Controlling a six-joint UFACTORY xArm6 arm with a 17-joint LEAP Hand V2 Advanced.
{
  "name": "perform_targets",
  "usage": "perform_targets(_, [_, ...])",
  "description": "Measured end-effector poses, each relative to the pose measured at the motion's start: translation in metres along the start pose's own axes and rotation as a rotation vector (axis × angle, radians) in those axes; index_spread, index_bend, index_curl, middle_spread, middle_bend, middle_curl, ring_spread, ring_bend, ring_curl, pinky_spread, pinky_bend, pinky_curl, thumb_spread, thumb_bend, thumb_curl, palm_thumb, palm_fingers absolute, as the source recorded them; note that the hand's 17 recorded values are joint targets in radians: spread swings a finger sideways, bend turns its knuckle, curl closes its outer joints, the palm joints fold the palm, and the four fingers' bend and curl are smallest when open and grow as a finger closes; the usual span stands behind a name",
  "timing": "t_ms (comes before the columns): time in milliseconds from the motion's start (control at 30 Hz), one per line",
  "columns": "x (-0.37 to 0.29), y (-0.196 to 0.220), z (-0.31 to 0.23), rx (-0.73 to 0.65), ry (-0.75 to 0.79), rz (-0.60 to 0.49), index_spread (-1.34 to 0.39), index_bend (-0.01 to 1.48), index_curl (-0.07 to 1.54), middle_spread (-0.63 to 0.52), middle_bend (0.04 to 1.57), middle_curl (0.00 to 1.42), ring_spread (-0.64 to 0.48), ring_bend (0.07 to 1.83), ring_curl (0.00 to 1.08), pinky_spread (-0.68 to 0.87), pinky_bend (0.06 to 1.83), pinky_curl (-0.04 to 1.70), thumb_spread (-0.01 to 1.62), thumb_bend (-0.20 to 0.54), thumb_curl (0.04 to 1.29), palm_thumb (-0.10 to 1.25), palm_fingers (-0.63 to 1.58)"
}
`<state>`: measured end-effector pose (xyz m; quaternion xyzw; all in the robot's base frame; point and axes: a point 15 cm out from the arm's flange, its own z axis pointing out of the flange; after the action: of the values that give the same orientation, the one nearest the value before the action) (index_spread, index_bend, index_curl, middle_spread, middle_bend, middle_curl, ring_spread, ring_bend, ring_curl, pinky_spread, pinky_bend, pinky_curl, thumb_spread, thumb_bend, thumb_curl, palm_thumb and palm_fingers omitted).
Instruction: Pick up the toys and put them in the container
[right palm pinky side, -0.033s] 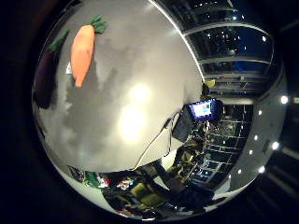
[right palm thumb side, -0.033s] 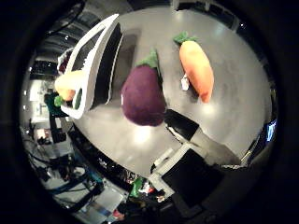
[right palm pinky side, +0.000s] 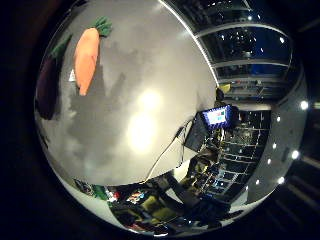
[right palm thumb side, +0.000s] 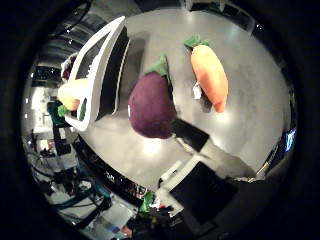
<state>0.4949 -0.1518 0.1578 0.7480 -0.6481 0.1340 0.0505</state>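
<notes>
Eggplant (right palm thumb side: 151, 111) beside carrot (right palm thumb side: 210, 82): plush, light, squashy; best gripped round belly. Robot hand (right palm thumb side: 200, 175) state unclear.

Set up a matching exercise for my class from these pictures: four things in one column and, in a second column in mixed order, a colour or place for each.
Things:
1. carrot toy
2. eggplant toy
3. corn toy
4. container

Descriptions:
A. purple, lying on the table between the container and the other loose toy
B. white, standing on the table
C. orange with a green top, lying on the table
D. yellow, already inside the container

Pairs: 1-C, 2-A, 3-D, 4-B
</notes>
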Motion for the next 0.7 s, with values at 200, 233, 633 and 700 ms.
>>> perform_targets(200, [-0.005, -0.019, 0.011, -0.053, 0.006, 0.179, -0.19, 0.12, 0.24, 0.02, 0.32, 0.37, 0.05, 0.57, 0.33, 0.45, 0.37, 0.33, 1.02, -0.047, 0.29, 0.36, 0.47])
perform_targets(233, [-0.005, -0.017, 0.014, -0.087, 0.008, 0.2, -0.18, 0.13, 0.23, 0.03, 0.33, 0.37, 0.05, 0.59, 0.33, 0.44, 0.38, 0.33, 1.02, -0.045, 0.29, 0.34, 0.46])
perform_targets(633, [0.034, -0.029, 0.053, -0.337, 0.025, 0.335, -0.08, 0.19, 0.3, 0.2, 0.29, 0.35, 0.19, 0.53, 0.28, 0.49, 0.47, 0.31, 0.98, -0.03, 0.28, 0.24, 0.33])
perform_targets(700, [0.03, -0.027, 0.06, -0.351, 0.016, 0.339, -0.08, 0.21, 0.31, 0.2, 0.27, 0.35, 0.2, 0.52, 0.27, 0.49, 0.46, 0.3, 0.98, -0.029, 0.28, 0.23, 0.35])
